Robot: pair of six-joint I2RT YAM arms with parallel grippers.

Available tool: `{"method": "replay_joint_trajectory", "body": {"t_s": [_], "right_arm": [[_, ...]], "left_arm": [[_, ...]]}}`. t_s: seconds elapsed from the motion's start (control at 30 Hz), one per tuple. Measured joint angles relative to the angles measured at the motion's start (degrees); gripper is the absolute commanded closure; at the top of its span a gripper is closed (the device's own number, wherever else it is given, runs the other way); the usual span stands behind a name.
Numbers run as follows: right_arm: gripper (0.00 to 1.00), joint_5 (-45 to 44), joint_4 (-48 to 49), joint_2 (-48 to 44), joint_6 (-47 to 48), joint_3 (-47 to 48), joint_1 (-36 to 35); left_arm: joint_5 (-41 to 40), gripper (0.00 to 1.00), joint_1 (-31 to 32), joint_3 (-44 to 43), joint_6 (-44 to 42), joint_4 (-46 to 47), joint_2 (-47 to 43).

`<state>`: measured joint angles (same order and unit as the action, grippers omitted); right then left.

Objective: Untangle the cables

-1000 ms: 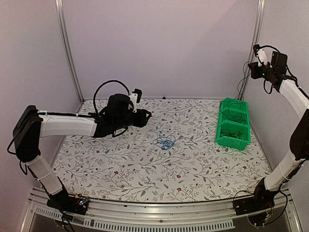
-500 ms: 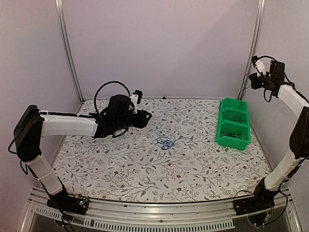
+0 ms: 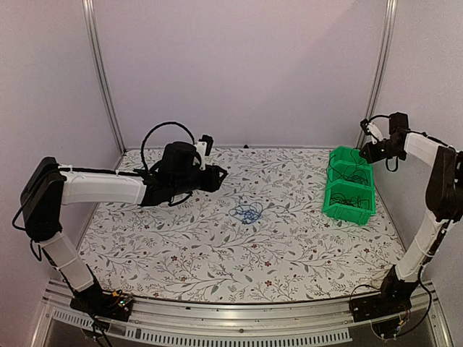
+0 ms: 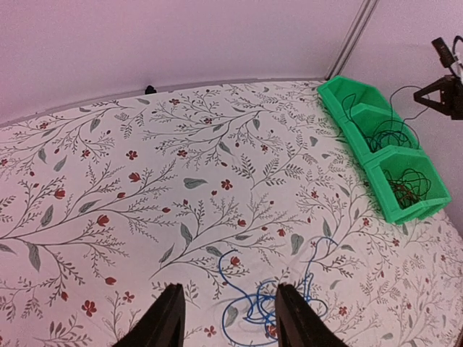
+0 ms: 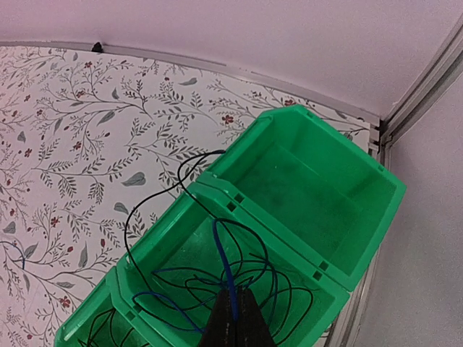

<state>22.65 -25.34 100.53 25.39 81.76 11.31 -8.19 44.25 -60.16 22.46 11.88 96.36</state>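
A loose tangle of blue cable (image 3: 247,213) lies on the flowered table, near the middle. My left gripper (image 3: 219,176) hovers open up and to the left of it. In the left wrist view the tangle (image 4: 263,303) shows on the table below and between the empty fingers of the left gripper (image 4: 228,288). My right gripper (image 3: 367,142) hangs just above the green bins and is shut on a dark blue cable (image 5: 223,257). That cable trails from the right gripper (image 5: 233,293) down into the middle bin, onto other black cables coiled there.
A row of green bins (image 3: 347,214) stands at the table's right edge. The far bin (image 5: 362,217) is empty and the nearer ones hold cables. One black cable (image 5: 130,224) loops up over the middle bin's rim. Metal frame posts rise at the back corners.
The right arm has come down from high by the corner post to just above the bins, still shut on its cable. The left arm and the blue tangle have not moved.
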Motion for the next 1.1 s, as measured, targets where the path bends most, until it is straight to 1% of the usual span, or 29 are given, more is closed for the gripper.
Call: {"method": "replay_joint_trajectory", "body": {"t_s": [0.13, 0.37, 0.57, 0.73, 0.93, 1.03, 1.1], "right_arm": [[1.00, -0.1, -4.8, 4.4, 1.0, 0.8, 0.0], [1.00, -0.5, -11.1, 12.8, 1.7, 6.1, 0.0], [1.00, -2.7, -14.1, 16.9, 1.7, 9.0, 0.0], [1.00, -4.7, -15.9, 18.8, 2.1, 10.2, -0.2], [0.80, -6.5, -17.9, 18.5, 2.0, 10.2, -1.2], [0.69, -7.5, -19.6, 16.9, 2.0, 10.3, -2.0], [0.65, -7.8, -21.4, 15.2, 2.2, 11.4, -2.6]], "left_arm": [[0.0, 0.54, 0.0, 0.0, 0.1, -0.2, 0.0], [0.1, 0.54, 0.0, 0.0, 0.2, -0.6, 0.0], [0.4, 0.54, 0.0, -0.2, 0.6, -0.8, 0.5], [1.5, 0.54, 0.0, -1.5, 1.4, -1.9, 2.7], [3.5, 0.54, 0.0, -4.4, 1.8, -4.1, 6.6], [4.3, 0.54, 0.0, -5.0, 1.9, -4.4, 7.7], [4.7, 0.54, 0.0, -5.1, 1.8, -4.7, 8.0]]}}
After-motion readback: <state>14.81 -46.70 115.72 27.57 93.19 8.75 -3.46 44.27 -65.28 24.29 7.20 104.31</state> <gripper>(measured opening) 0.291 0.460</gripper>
